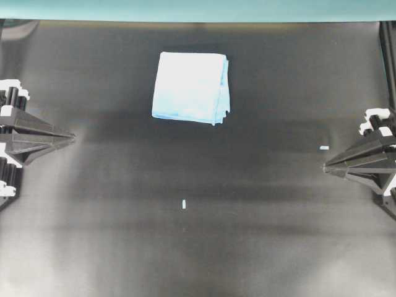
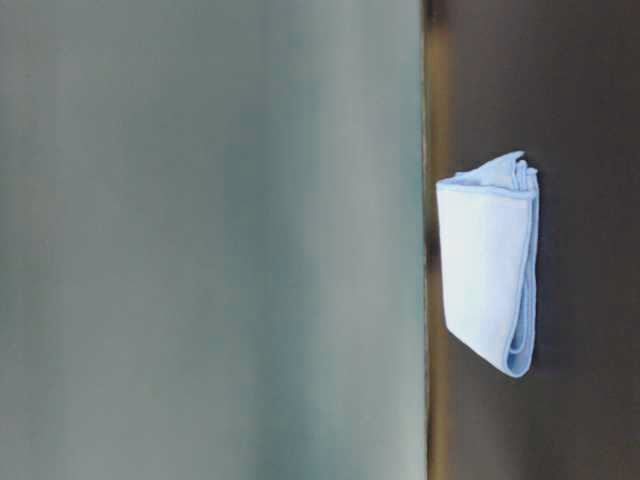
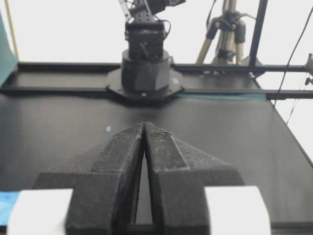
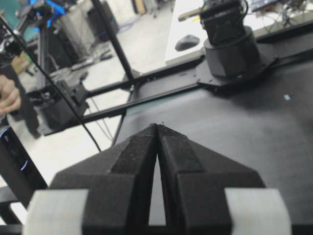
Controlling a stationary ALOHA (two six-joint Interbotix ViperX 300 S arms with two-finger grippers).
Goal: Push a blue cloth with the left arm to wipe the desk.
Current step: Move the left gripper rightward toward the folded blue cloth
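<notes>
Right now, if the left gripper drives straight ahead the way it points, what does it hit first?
Probably nothing nearby. The left gripper, fingers shut, points across bare desk; the cloth lies off that line. Far across sits the right gripper.

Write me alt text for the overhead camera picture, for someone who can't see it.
A folded light blue cloth lies alone on a matte black desk, above the middle of the view. Two black robot arms wait at the edges, the left hand and right hand both shut, pointing inward, well clear of the cloth.
</notes>
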